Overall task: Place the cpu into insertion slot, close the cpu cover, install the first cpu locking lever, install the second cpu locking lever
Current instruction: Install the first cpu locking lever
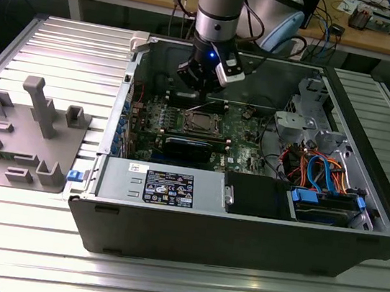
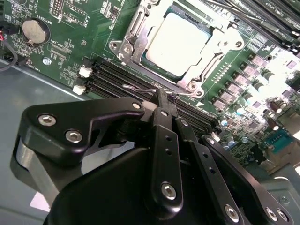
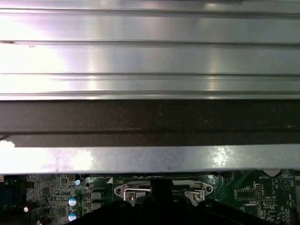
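Fingers (image 2: pixel 162 117) closed (tips at locking lever (image 2: pixel 138 87)) | computer case (image 1: pixel 239 243) on ribbed metal table (image 1: pixel 20 252)

There is one robot arm (image 1: pixel 216 18) with one gripper (image 2: pixel 167 97). One open computer box (image 1: pixel 241 232). Inside it, one green board (image 2: pixel 84 42), one silver chip (image 2: pixel 180 44) and one round battery (image 2: pixel 35 30). One grey tray (image 1: pixel 17 146) too.

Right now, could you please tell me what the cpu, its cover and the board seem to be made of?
The cpu: metal top, matte silver-grey, diffuse pale sheen. The cover: bare metal, probably steel, polished, with sharp glints. The board: green coated laminate, likely fibreglass, with fine printed traces.
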Controlling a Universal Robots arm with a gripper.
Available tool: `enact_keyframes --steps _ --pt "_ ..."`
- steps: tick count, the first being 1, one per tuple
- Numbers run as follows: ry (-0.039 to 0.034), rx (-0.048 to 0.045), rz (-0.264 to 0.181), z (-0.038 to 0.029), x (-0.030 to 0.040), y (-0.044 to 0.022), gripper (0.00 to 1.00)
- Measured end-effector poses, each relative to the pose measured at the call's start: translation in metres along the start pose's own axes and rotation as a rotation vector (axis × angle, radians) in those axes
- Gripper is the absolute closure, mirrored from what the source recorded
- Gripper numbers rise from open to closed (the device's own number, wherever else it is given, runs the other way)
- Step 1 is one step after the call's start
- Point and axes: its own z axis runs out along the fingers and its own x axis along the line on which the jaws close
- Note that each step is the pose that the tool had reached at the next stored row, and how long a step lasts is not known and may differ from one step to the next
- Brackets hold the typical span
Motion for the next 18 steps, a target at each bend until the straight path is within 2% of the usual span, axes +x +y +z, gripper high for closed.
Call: enact_keyframes --steps 18 --pt "0.0 0.0001 0.0 0.0039 -0.0087 0.0011 0.89"
